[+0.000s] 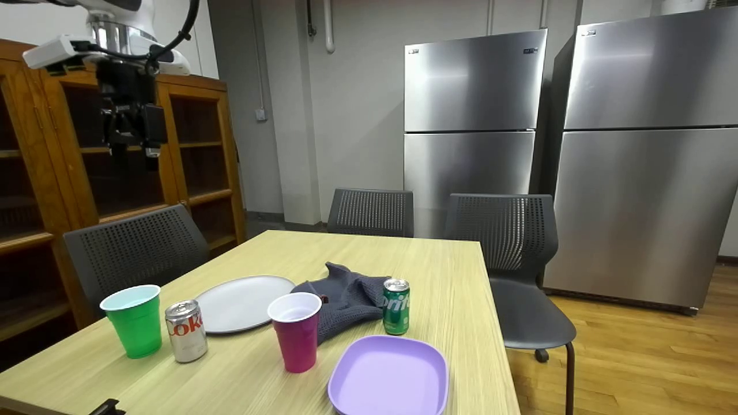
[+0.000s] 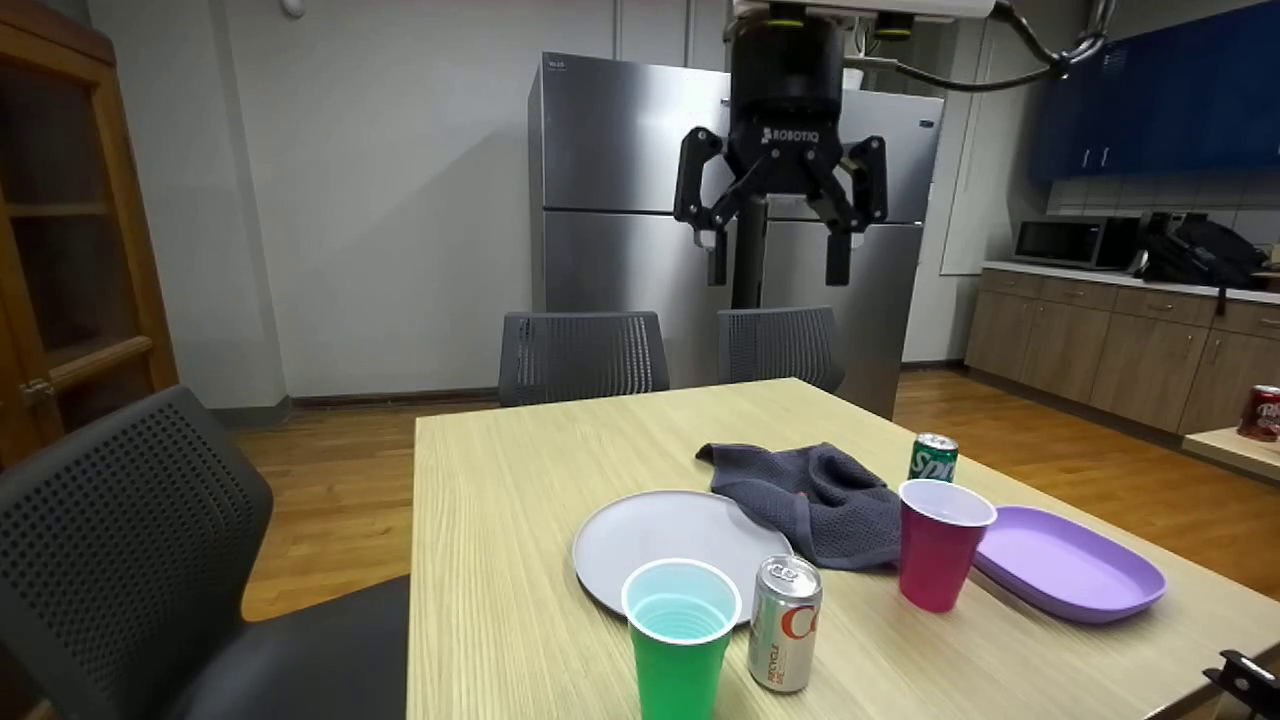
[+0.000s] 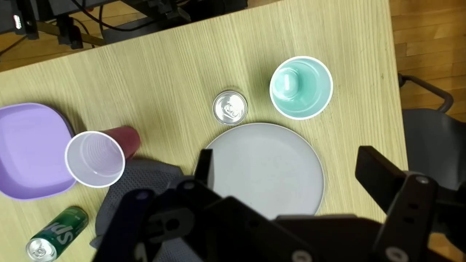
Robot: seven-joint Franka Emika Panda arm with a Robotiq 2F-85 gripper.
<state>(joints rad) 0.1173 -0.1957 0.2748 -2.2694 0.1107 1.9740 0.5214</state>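
Both jaws of the end effector (image 2: 778, 262) stand wide apart, gripping nothing, high over the worktop (image 2: 500, 560); the gray plate (image 3: 267, 169) shows between them, lower centre of the wrist view. Any descent would best be slow and vertical, clearing the silver can (image 3: 230, 107) and green cup (image 3: 301, 87), upper middle of that frame.

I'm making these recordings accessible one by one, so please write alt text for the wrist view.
The claw is open and empty over a pale table, a gray plate showing between its jaws. Toward the picture's top are a silver can and a teal-lined cup; at its left, a magenta cup, purple tray, dark cloth and green Sprite can.
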